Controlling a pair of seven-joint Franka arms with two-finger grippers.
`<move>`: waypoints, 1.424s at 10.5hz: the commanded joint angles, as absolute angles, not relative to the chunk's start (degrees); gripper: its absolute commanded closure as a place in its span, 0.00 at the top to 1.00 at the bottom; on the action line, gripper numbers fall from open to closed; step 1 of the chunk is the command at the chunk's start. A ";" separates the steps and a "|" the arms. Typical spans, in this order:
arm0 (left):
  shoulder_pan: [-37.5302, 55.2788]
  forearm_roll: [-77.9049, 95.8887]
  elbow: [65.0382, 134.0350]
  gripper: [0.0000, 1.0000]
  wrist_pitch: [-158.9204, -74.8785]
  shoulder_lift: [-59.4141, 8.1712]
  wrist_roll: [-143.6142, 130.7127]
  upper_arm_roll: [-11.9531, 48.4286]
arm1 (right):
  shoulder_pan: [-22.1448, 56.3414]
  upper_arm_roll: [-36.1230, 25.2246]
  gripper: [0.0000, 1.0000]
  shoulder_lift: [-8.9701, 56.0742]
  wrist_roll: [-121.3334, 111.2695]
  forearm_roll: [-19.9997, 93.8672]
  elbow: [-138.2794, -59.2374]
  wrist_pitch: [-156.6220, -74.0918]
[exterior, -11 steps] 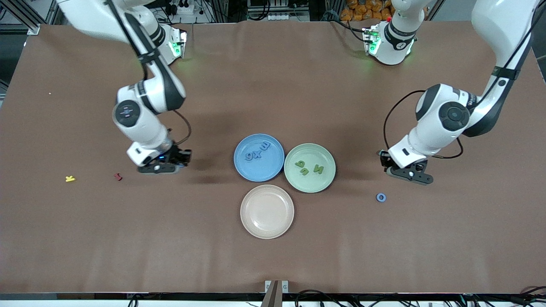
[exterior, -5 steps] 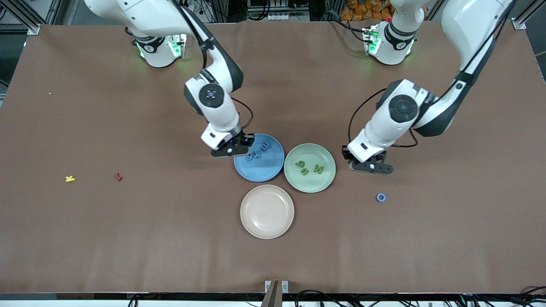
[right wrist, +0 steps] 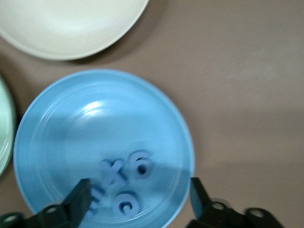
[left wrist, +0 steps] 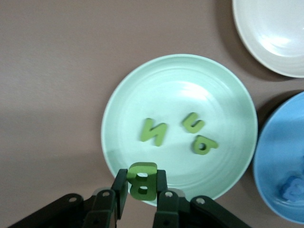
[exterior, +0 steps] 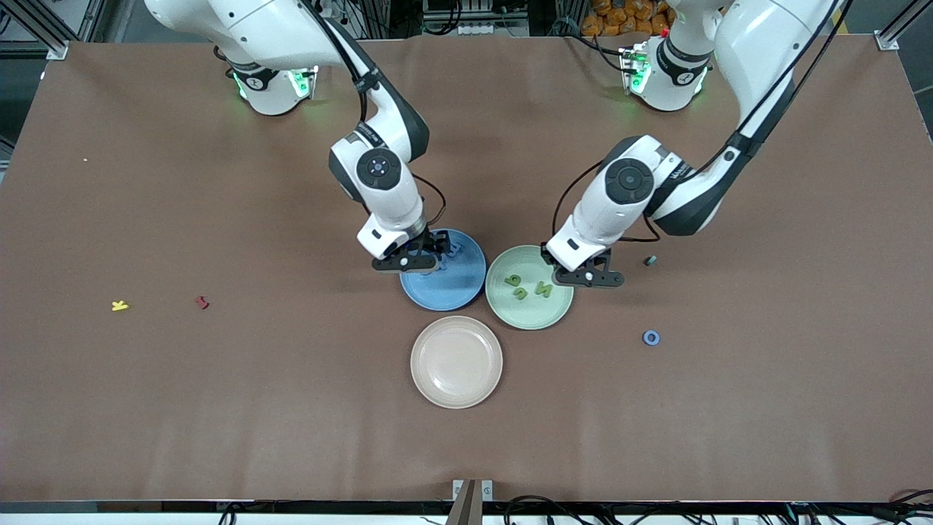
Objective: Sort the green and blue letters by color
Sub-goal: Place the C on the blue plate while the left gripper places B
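green b [left wrist: 141, 179] — in left claw [left wrist: 140, 195]

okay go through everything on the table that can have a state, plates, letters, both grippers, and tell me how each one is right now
Round blue plate: holds periwinkle blue foam letters.
Round green plate: holds three olive green foam letters.
Round beige plate: empty.
Left gripper: over the green plate's rim, shut on a green foam letter B.
Right gripper: open over the blue plate.
Blue foam ring letter: loose on the table.
Yellow foam letter: loose on the table.
Dark red foam letter: loose on the table.
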State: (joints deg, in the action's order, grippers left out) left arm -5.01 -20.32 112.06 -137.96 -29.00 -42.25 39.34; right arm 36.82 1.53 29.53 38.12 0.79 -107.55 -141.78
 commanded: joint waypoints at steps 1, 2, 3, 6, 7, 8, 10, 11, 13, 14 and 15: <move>1.74 -21.62 107.32 0.00 -136.76 -31.64 -47.63 34.91 | 28.51 2.02 1.00 26.38 32.27 1.14 -106.00 -135.46; 2.28 -21.62 107.23 0.00 -136.76 -31.90 -47.64 34.72 | 25.08 2.02 1.00 25.24 30.08 0.71 -106.00 -133.26; 2.37 -21.62 106.97 0.00 -136.76 -32.08 -47.64 34.72 | 20.52 2.02 1.00 23.66 24.23 0.62 -106.17 -131.85; 2.99 -21.62 106.61 0.00 -136.76 -32.69 -47.98 34.72 | 10.05 1.85 1.00 22.15 14.44 0.35 -106.08 -128.94; 3.77 -21.62 106.61 0.00 -136.76 -33.13 -48.77 34.63 | 7.15 1.85 1.00 22.06 11.46 0.35 -106.08 -128.94; 4.39 -21.62 106.61 0.00 -136.76 -33.57 -48.87 34.28 | 3.64 1.85 1.00 21.89 9.69 0.44 -106.17 -128.94; 4.57 -21.62 106.61 0.00 -136.76 -33.92 -48.87 34.19 | -1.29 1.85 1.00 19.52 9.76 0.18 -106.61 -128.15; 4.57 -21.71 106.61 0.00 -136.76 -34.19 -48.87 34.19 | -2.97 1.85 1.00 17.95 9.49 0.00 -106.70 -127.10; 4.57 -21.62 106.44 0.00 -136.76 -34.89 -49.04 34.19 | -3.60 1.50 1.00 12.51 9.67 -0.35 -106.53 -121.33; 4.57 -21.71 105.48 0.23 -136.76 -35.59 -49.13 34.10 | -3.26 0.71 1.00 10.13 9.58 -1.13 -105.31 -117.20; 4.57 -21.88 105.12 0.99 -136.76 -35.68 -48.96 34.10 | -2.38 -1.30 1.00 9.24 9.32 -2.19 -100.86 -109.94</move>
